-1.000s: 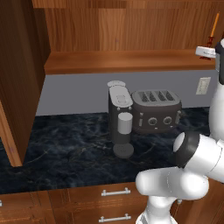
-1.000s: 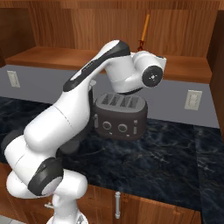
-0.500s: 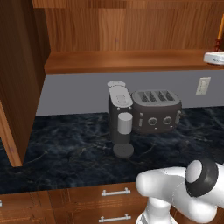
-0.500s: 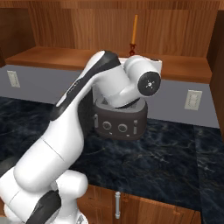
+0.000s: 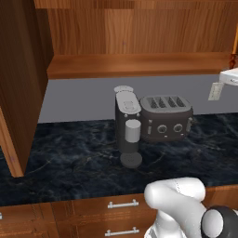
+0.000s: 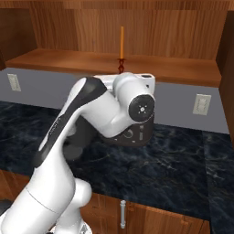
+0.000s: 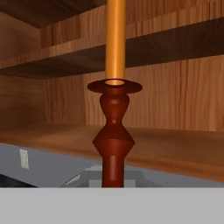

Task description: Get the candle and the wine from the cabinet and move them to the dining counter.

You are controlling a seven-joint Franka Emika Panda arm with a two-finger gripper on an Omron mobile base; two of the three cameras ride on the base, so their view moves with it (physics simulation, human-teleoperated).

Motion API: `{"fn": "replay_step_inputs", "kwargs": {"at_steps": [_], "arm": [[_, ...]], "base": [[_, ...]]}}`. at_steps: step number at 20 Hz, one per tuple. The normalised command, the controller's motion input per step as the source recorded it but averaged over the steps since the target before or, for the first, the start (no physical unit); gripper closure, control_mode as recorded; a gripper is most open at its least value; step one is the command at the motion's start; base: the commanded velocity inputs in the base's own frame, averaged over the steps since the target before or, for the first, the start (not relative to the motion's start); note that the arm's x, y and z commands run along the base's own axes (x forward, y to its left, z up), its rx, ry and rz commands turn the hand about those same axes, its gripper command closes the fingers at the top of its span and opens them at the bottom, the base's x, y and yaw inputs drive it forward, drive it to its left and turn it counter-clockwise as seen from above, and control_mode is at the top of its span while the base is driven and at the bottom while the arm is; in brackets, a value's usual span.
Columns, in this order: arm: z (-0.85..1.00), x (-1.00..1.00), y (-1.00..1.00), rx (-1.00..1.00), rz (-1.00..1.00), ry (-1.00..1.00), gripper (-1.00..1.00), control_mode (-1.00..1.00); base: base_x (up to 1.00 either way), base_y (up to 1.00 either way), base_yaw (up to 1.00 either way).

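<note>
Pincer jaws clamp the candle (image 7: 114,131) by its holder stem, keeping it upright just outside the open cabinet (image 6: 137,68) for carrying away.

grey wall (image 5: 83,97), black countertop (image 5: 69,158) (white-veined)

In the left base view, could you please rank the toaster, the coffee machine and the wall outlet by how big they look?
1. Coffee machine and toaster: near alike in area, side by side on the counter; the machine is taller, the toaster wider, so I would not rank them.
2. Wall outlet: clearly smallest, though it sits farther back on the wall.
</note>
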Motion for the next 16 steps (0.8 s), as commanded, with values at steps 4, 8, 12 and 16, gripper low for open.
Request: {"fn": "replay_step_inputs", "kwargs": {"at_steps": [4, 8, 12, 16], "arm": [[-0.29, -0.43, 0.46, 0.0, 0.0, -0.01, 1.0, -1.0], [-0.32, -0.15, 0.45, 0.01, 0.0, 0.1, 1.0, -1.0], [-0.26, -0.27, 0.47, 0.0, 0.02, 0.0, 1.0, -1.0], [-0.13, -0.28, 0.34, 0.03, 0.06, 0.0, 1.0, -1.0]], "base": [[0.0, 0.0, 0.0], [0.0, 0.0, 0.0], [0.0, 0.0, 0.0], [0.0, 0.0, 0.0]]}}
